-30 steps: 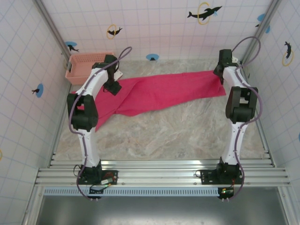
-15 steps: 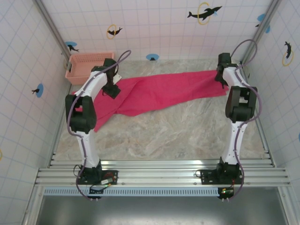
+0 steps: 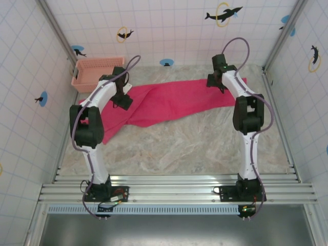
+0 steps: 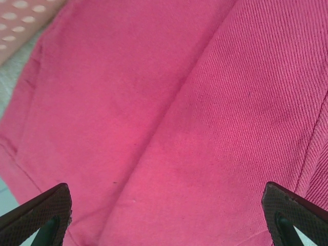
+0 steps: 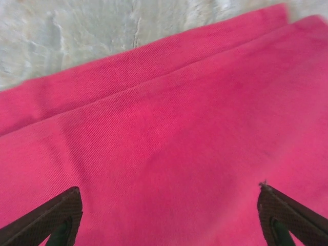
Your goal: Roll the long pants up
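The long pants [image 3: 169,102] lie spread flat across the far half of the table, bright magenta cloth running from the left wall to the right. My left gripper [image 3: 122,99] hovers over the left part of the pants [image 4: 169,113], jaws wide open, nothing between the fingertips [image 4: 46,212]. Over the right end of the pants [image 5: 169,154] my right gripper [image 3: 216,82] stands open too, its dark fingertips [image 5: 56,215] spread far apart just above the cloth. The pants' far edge against the table shows in the right wrist view.
A pale salmon-pink slotted basket [image 3: 97,69] stands at the far left corner, its wall [image 4: 20,20] just beyond the pants' edge. The marbled table [image 3: 179,148] stretches toward the arm bases. Tiled walls close in on three sides.
My right gripper has swung left from the right end of the pants, now over the cloth further in. The left gripper barely shifted. The pants lie as before.
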